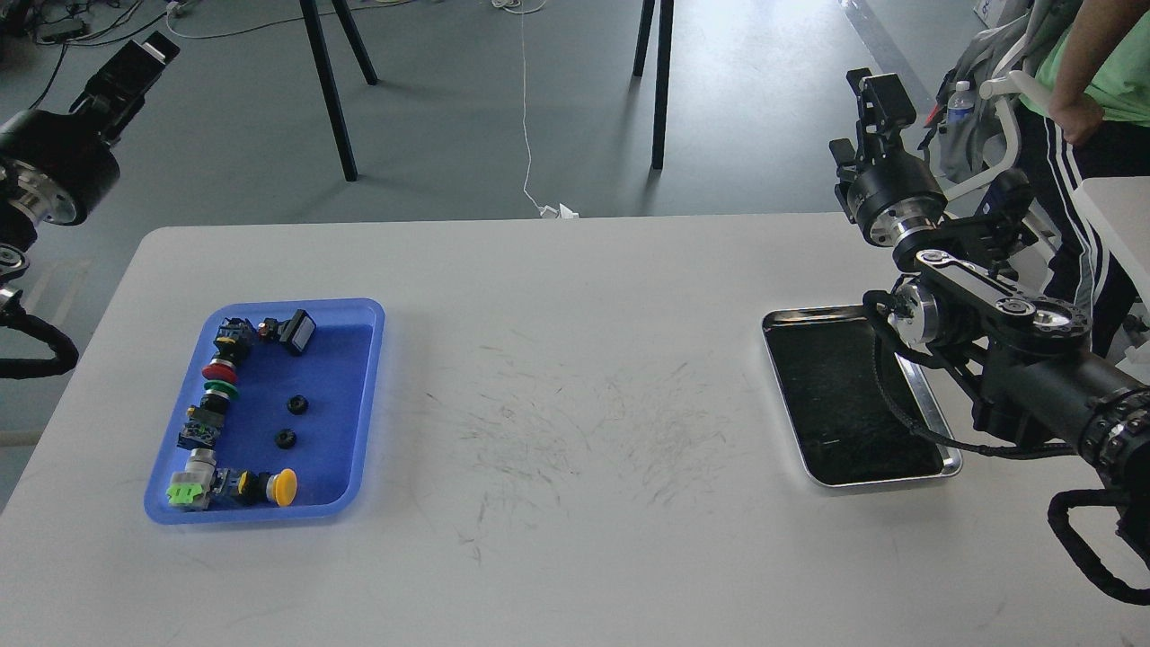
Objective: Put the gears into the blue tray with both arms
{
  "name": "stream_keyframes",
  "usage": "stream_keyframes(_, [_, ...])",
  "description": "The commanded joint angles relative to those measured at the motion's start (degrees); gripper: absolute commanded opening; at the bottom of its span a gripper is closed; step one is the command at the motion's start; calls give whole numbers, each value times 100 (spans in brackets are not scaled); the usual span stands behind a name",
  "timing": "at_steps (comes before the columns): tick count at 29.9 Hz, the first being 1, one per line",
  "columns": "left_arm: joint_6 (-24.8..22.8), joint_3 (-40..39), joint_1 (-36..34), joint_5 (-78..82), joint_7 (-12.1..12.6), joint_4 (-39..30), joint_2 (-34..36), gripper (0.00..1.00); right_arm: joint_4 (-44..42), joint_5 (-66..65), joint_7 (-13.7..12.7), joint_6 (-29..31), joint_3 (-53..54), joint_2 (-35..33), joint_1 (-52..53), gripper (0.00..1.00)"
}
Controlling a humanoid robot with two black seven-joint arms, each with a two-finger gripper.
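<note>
Left claw [148, 54]: raised beyond the counter's far left corner, over the floor, nothing in it; seen dark and end-on, so clenched or released cannot be told. Right claw [876, 85]: raised past the far right corner, nothing in it; fingers not separable, state cannot be told.

White rectangular counter [575, 359]: faint grey scuff marks across its middle.

Shiny metal tray with black lining [813, 472]: near the right edge, partly covered by the right arm [1033, 359].

Shallow blue plastic tray with rounded corners [370, 395]: near the left edge, flat on the counter, well apart from the metal tray.

Colourful push-button switches [216, 395]: inside the blue tray, in a row along its left wall and across its near wall; red, green and yellow caps visible. One black-capped switch [296, 331] lies near the tray's far wall.

Two tiny black round gears [297, 404]: inside the blue tray, on its bare floor right of the switch row. One lies nearer the far wall, the second [285, 438] just nearer the front; apart from each other, touching no switch.
</note>
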Motion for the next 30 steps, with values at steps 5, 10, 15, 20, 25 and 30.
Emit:
stream_keyframes(5, [-1607,-570,339,-592,-1,959,-1072,98,4,15,-135,85,452,408,192,96])
stream_keyframes(10, [-2487,-1290,542,-1550,-1,1558,-1575,98,215,322,-232,314,664,488,218,97])
stream_keyframes(15, [-2735,-2301,1077,-2140,-1,1761,-1891,98,242,656,-416,331,690,646,332,98])
stream_keyframes(20, [-3008,-2646,1306,-2237,-1,1822,-2146,98,233,1498,-689,612,865,699,315,99])
stream_keyframes(25, [-3130,-2663,1254,-2316,-1,2051,-2226,98,224,1975,-794,771,918,690,271,99])
stream_keyframes(30, [-3245,-2751,1289,-2579,-1,2182,-2462,98,233,2010,-891,815,927,699,166,99])
